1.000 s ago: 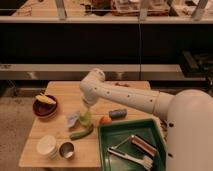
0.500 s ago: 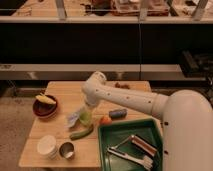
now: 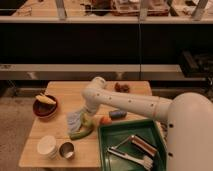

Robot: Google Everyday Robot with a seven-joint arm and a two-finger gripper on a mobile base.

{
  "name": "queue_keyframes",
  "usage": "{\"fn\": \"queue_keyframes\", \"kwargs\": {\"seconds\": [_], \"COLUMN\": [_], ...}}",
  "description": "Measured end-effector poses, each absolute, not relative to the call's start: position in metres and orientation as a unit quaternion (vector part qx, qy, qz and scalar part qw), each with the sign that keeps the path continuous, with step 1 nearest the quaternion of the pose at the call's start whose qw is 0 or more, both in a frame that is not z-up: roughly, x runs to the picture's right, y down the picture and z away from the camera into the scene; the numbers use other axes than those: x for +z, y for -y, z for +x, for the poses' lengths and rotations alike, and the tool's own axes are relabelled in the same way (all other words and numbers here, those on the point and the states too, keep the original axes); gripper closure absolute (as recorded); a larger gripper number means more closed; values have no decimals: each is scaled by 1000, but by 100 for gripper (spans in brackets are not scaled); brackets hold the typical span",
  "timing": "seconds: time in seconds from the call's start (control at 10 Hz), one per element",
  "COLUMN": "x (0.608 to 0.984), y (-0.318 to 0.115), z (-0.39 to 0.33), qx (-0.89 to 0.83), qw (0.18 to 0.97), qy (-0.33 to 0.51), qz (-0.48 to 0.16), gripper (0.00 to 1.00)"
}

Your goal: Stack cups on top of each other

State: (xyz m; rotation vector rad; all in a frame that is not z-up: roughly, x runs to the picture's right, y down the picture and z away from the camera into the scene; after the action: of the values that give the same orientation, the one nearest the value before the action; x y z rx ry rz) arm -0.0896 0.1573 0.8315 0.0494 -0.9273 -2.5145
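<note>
White cup [image 3: 47, 145]: near left part of the table [image 3: 65, 92], upright, mouth up.
Steel cup [image 3: 66, 149]: just right of the white cup, upright, not stacked.
Tray [image 3: 106, 150]: green, near right. Tongs [image 3: 120, 148] and a brush [image 3: 143, 149] lie in it.
Green thing [image 3: 84, 131]: curved, lying mid-table, just left of the tray.
Gripper [image 3: 90, 115]: low over mid-table, just above the green thing. The arm reaches in from the right.
Grip: cannot tell whether clenched or released.
Green cup [image 3: 72, 121]: pale, translucent, at the gripper, apart from the other two cups.
Orange piece [image 3: 105, 120], blue piece [image 3: 118, 114]: side by side just behind the tray.
Bowl [image 3: 44, 108]: dark red, left edge, with a yellow thing inside.
Brown lump [image 3: 121, 87]: far edge of the table.
</note>
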Motion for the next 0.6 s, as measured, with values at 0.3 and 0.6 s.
{"fn": "queue_keyframes", "kwargs": {"seconds": [0.3,0.6], "x": [806,757], "y": [-167,-148], "z": [-95,-85], "qx": [-914,-917], "qw": [194,196], "qy": [356,343], "qz": [34,55], "gripper": [100,100]}}
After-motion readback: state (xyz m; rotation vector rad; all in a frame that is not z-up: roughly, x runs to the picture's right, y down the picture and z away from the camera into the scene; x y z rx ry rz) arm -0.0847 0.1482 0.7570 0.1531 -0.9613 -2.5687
